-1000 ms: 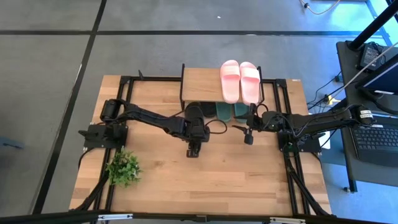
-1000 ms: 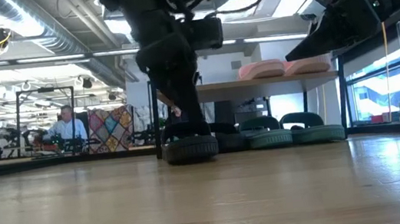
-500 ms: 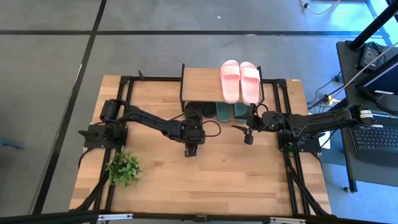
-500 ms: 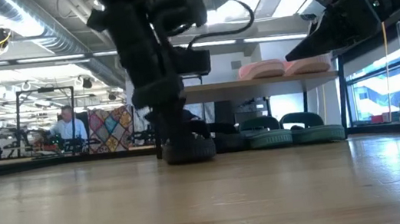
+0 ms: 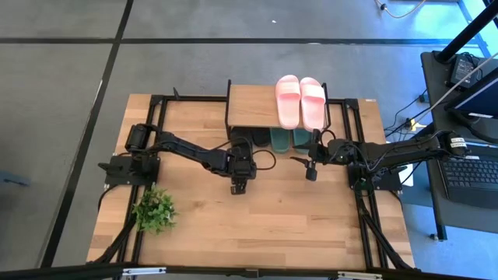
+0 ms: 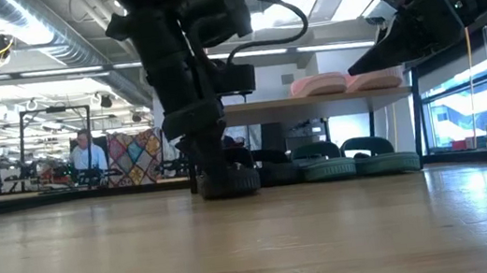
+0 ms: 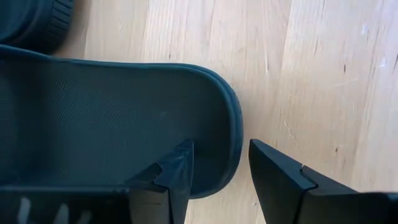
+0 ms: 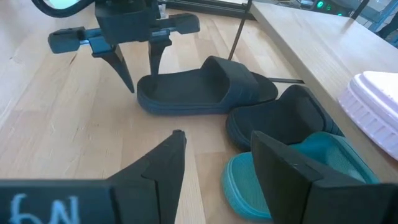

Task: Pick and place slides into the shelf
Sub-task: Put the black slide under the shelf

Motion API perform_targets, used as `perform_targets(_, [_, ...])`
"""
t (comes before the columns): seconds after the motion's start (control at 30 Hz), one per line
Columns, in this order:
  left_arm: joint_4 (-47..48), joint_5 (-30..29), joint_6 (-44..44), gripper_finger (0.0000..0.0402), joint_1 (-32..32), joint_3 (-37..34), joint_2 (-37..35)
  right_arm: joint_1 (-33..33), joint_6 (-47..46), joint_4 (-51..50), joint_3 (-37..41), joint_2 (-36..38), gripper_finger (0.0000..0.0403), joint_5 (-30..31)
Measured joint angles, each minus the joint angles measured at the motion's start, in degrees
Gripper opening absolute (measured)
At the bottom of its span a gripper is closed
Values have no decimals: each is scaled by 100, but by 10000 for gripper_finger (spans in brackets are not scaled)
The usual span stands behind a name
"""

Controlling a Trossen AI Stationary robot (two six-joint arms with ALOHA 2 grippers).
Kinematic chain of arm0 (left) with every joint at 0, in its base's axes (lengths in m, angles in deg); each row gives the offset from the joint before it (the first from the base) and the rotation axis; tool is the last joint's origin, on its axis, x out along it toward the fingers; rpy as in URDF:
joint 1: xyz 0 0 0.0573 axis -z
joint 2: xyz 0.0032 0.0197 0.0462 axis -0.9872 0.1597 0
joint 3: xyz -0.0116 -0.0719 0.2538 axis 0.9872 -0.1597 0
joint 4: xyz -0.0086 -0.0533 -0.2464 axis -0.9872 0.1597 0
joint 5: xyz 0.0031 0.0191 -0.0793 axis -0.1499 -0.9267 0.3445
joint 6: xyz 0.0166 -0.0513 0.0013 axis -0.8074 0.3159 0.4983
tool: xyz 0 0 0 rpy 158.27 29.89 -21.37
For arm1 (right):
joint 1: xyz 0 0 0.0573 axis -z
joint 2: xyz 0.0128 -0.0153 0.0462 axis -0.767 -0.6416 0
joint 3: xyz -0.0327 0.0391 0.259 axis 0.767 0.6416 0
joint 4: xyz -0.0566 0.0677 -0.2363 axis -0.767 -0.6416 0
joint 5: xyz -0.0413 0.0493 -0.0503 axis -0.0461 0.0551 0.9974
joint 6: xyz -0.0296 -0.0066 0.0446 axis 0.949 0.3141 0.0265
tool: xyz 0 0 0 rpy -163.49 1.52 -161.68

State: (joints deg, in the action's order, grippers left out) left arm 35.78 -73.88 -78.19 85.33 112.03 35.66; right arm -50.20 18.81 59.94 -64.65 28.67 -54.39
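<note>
A black slide (image 7: 112, 106) lies flat on the table in front of the shelf (image 5: 253, 105). My left gripper (image 7: 221, 146) is open and points down over its heel. One finger stands over the footbed and one outside the heel rim (image 8: 143, 96). The second black slide (image 8: 280, 121) and the dark green pair (image 5: 289, 138) rest on the table under the shelf's top board. The pale pink pair (image 5: 300, 101) lies on that board. My right gripper (image 5: 311, 174) is open and hangs above the table, to the right of the slides.
A small green plant (image 5: 154, 208) stands by the table's near left corner. Bare wood (image 5: 264, 233) stretches along the near side. A laptop (image 5: 471, 175) sits beyond the right edge. In the low view a person (image 6: 86, 155) sits far behind the table.
My left arm has shifted a little toward the table's left and lowered slightly, its gripper still over the black slide's heel. The slide stays flat on the table.
</note>
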Motion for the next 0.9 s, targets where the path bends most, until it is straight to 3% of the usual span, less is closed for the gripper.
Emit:
perform_targets(0.23, [2, -516, -19, 147, -63, 0, 0, 1, 10, -4, 0, 0, 184, 1])
perform_targets(0.47, [9, -560, -43, 147, -381, 0, 0, 0, 13, -7, 0, 0, 184, 3])
perform_targets(0.9, [-404, -615, -1072, 147, -1069, 1, 0, 1, 15, -9, 0, 0, 184, 4])
